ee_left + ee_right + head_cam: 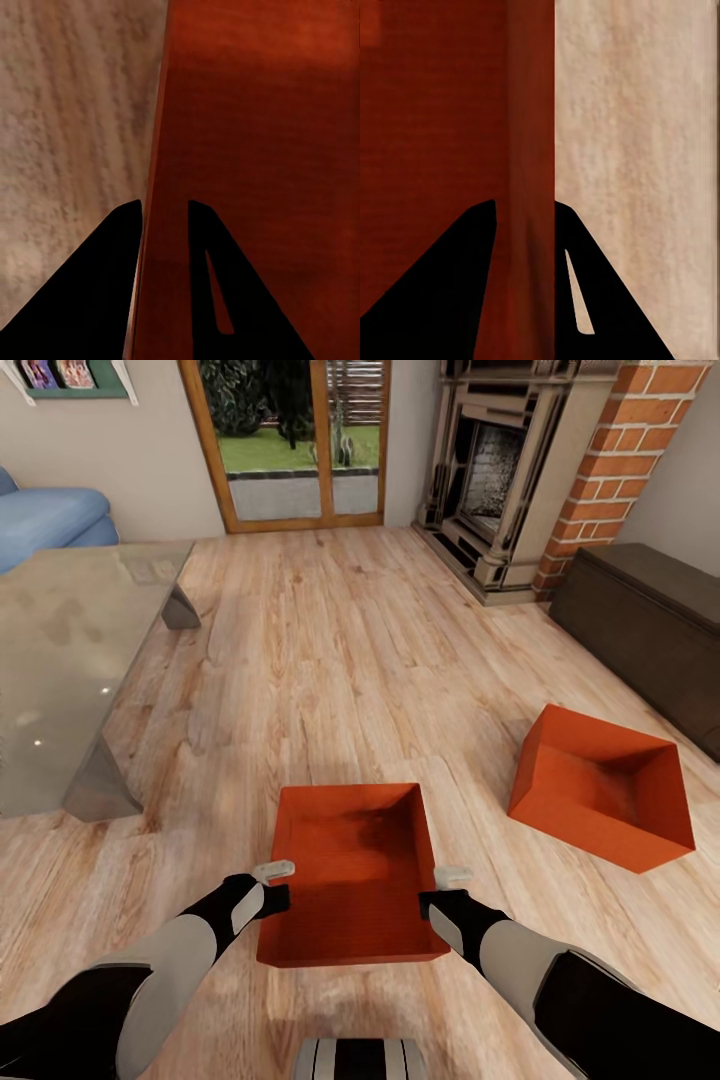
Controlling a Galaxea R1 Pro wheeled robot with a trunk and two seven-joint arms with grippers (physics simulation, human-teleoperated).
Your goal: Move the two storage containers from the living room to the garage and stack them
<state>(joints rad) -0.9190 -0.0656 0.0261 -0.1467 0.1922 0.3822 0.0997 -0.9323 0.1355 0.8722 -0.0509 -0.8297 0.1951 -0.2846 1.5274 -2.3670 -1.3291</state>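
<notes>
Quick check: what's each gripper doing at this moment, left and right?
Left gripper: fingers straddle the left wall of the nearer orange-red open-top storage container; grip cannot be told.
Right gripper: straddles the same container's right wall; grip cannot be told.

Lower centre: orange-red open-top rectangular bin [350, 890]. Second identical bin [603, 787] at right, apparently tilted. Glass-topped table [70, 660] at left edge.

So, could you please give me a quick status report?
Left tool and right tool each straddle a side wall of the near bin, grip unconfirmed. Bin on the wood floor. Second bin tilted, to the right.
</notes>
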